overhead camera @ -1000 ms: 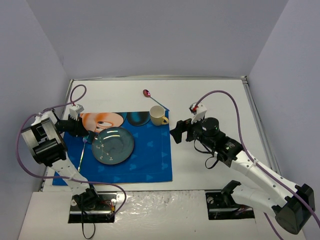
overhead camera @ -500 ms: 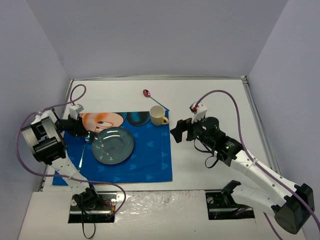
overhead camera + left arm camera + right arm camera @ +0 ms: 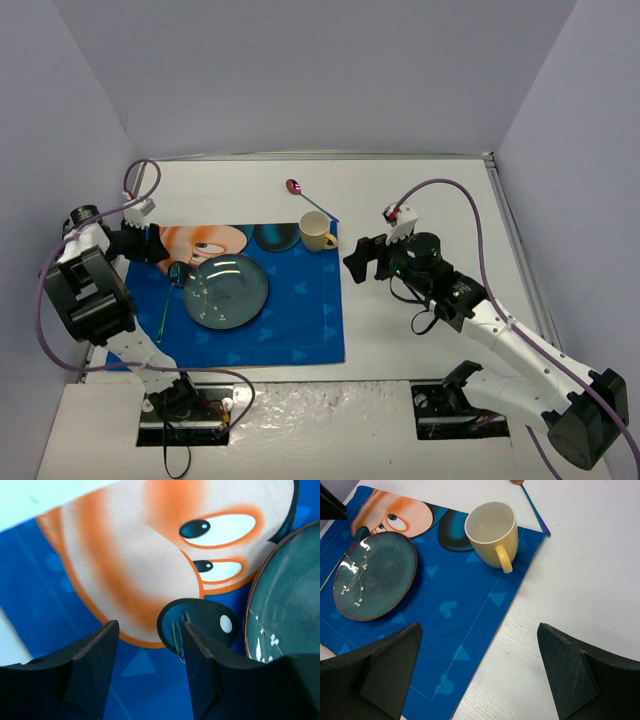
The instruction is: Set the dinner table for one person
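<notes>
**Fork placement, judged almost complete.** The left pincer stood with its jaws apart and nothing between them, low over the upper left corner of the blue cartoon-printed cloth placemat. In the left wrist view the tines of the slim iridescent metal fork showed just inside the right-hand finger, apparently not gripped. The fork lay along the left side of the round dark teal glazed plate, near it but apart.

To finish this step well, the pincer would best rise straight off the cloth with its jaws apart. Neither finger would then catch the tines and swing the handle out of line with the plate.

The right pincer was spread wide and empty at centre right of the top view, just beyond the placemat's right edge. The pale yellow ceramic mug stood upright at the placemat's upper right corner. The iridescent metal spoon with a reddish bowl lay on bare surface above the mug, its handle tip at that corner, and was judged not yet set.

The large flat white rectangular desk with a thin metal rim lay beneath both pincers. Under the left pincer the placemat hid it, with bare white only at the upper left and lower left edge of that wrist view. Under the right pincer it was bare below the right-hand finger, while the left-hand finger hung over the cloth.
</notes>
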